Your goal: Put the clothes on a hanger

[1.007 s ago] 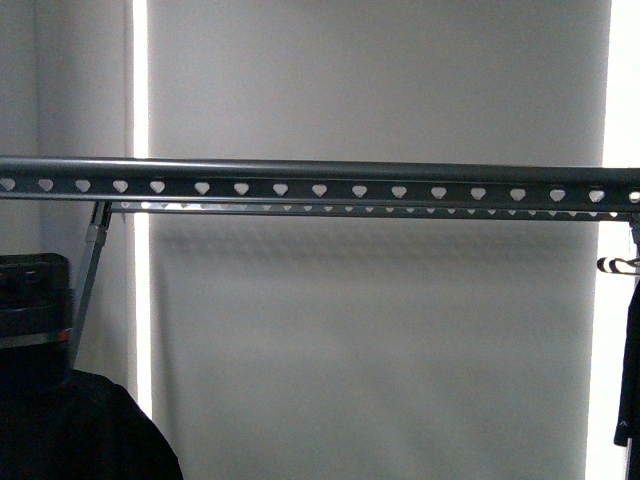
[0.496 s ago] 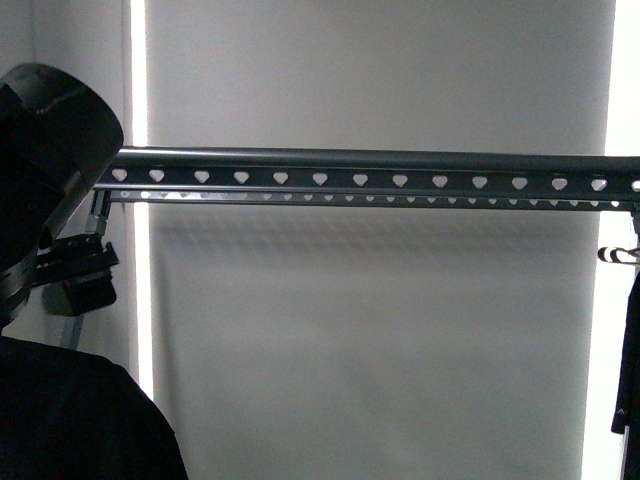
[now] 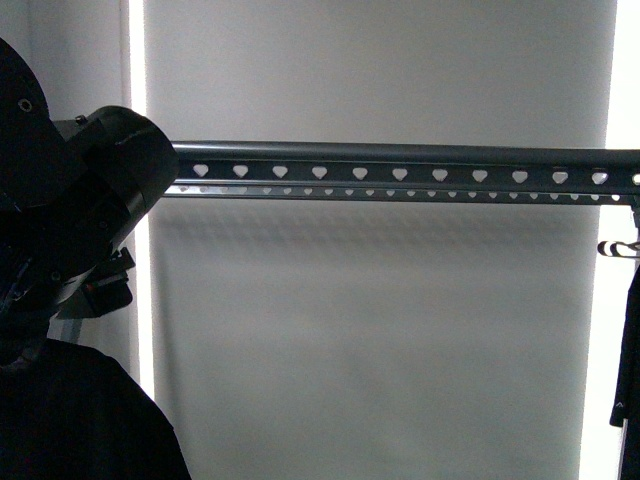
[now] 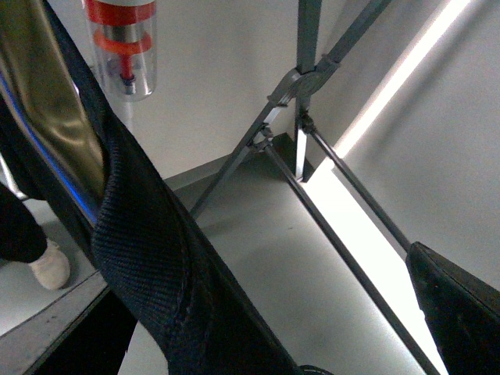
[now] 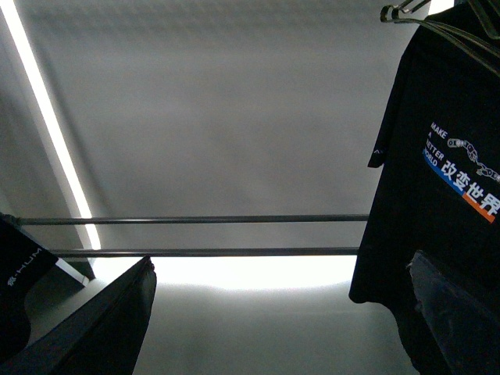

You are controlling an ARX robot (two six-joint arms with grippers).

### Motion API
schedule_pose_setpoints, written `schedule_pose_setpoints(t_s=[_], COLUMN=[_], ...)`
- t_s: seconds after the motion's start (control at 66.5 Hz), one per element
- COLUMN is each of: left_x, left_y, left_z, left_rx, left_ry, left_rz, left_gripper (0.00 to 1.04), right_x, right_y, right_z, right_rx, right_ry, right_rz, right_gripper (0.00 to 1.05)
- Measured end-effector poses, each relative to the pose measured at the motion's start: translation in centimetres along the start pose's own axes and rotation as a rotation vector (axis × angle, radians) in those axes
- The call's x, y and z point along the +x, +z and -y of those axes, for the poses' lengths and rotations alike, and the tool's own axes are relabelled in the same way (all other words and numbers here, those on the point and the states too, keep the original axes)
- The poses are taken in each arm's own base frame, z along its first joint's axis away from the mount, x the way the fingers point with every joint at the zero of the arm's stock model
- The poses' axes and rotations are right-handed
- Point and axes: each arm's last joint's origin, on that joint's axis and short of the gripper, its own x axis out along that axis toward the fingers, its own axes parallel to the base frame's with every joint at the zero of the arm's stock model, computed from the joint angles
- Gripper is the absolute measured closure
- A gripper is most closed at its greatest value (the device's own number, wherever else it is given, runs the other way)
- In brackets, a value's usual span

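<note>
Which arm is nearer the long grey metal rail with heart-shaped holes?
Left. The left arm covers the left end of the long grey metal rail in the front view, up at its height. The right arm is out of that view, so probably farther away.

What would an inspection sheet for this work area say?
Surface: grey floor under the rack; no table seen.
Job's things: grey rail with heart-shaped holes, middle bare; black cloth draped by the left gripper.
Clutter: printed black T-shirt hanging from a hook.
Grippers: left gripper, state unclear; right gripper open, empty.
Cables: nothing seen.
Surroundings: pale blind, daylight at its edges; red-and-clear cylinder; white shoe.
</note>
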Motion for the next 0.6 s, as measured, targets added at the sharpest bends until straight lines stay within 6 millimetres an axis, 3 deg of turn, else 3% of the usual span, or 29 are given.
schedule_pose_setpoints(t_s=[0.18,0.24,0.481,0.601], left_x=[0.1,-0.5,-0.7,-0.7], left_y=[-0.1,-0.4,-0.8,-0.8], left_z=[-0.2,-0.7,-1.1,-1.2], left_rx=[-0.008,0.002,-0.004,-0.020], left_ry=[0.044,0.063,0.087,0.103], left_rz=[-0.016,-0.034,-0.064,-0.072], left_gripper=[0.08,0.24,0.61,0.85], right_x=[0.0,0.0,0.0,0.0], right_y=[0.0,0.0,0.0,0.0], right_z=[0.0,0.0,0.0,0.0], right_rx=[0.000,0.000,0.000,0.000], right_ry=[0.000,0.000,0.000,0.000], right_rz=[0.000,0.000,0.000,0.000], right_gripper=[0.07,0.07,0.07,0.07])
